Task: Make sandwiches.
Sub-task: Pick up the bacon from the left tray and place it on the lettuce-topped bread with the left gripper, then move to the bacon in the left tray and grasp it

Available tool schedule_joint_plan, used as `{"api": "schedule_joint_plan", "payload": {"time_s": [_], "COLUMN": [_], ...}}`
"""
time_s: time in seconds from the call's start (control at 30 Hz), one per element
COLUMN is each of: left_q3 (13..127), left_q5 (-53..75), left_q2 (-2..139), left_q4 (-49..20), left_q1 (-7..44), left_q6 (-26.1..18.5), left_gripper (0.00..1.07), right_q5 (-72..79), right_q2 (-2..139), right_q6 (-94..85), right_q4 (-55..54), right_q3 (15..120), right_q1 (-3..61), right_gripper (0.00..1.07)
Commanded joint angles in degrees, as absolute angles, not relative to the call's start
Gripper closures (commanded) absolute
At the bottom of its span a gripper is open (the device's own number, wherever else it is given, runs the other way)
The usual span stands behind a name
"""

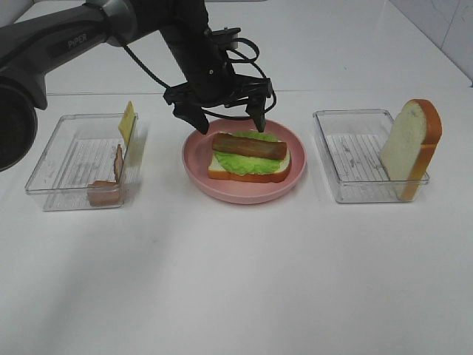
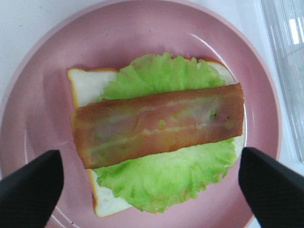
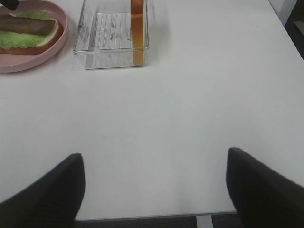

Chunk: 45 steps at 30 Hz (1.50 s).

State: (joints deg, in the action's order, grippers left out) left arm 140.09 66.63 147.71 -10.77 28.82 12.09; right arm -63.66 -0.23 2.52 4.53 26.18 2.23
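Left gripper (image 1: 230,124) hung released, jaws wide, just above the sandwich (image 1: 251,164): bread, lettuce, one bacon strip (image 1: 249,146) on top. It sat mid pink plate (image 1: 244,196), with rim showing all round. Right gripper (image 3: 154,190) was spread too, holding nothing, over bare table (image 3: 190,118). Bread slice (image 1: 410,144) leaned at the right tray's (image 1: 347,159) outer end. The tabletop in front was wide open.

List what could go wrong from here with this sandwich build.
1. The open left gripper hangs close over the bacon strip; a fingertip could drag it off the lettuce while lifting away.
2. The bread slice stands on edge against the wall of the right tray; a poor pinch may topple it.
3. The cheese slice leans against the wall of the left tray, leaving little room for a finger behind it.
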Motion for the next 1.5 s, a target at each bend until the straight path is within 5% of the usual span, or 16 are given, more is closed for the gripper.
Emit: {"api": "schedule_joint_plan", "payload": {"time_s": [0.03,0.53,0.6,0.87,1.03,1.5], "left_q3": [141.81,149.20,146.16,130.23,109.66,105.08], "left_q5": [68.87,75.29,75.29,75.29,75.29,75.29], "left_q2": [147.77,142.72,137.57,125.36,114.76,119.81], "left_q4": [-10.66,-14.21,-13.64,-5.79,-4.07,-5.96], "left_q1": [28.93,28.93,28.93,28.93,24.01,18.28], "left_q6": [11.06,7.56,4.47,4.58,11.23,10.71], "left_gripper": [0.05,0.06,0.06,0.06,0.06,0.06], "right_q5": [-63.25,-63.25,-63.25,-63.25,-63.25,-63.25], "right_q2": [-1.43,-1.43,-1.43,-1.43,-1.43,-1.43], "right_q6": [2.81,2.81,2.81,2.81,2.81,2.81], "right_q4": [4.41,4.41,4.41,4.41,4.41,4.41], "right_q3": [26.01,26.01,26.01,26.01,26.01,26.01], "right_q1": [2.12,2.12,2.12,2.12,2.12,2.12], "right_gripper": [0.27,0.27,0.27,0.27,0.27,0.27]}}
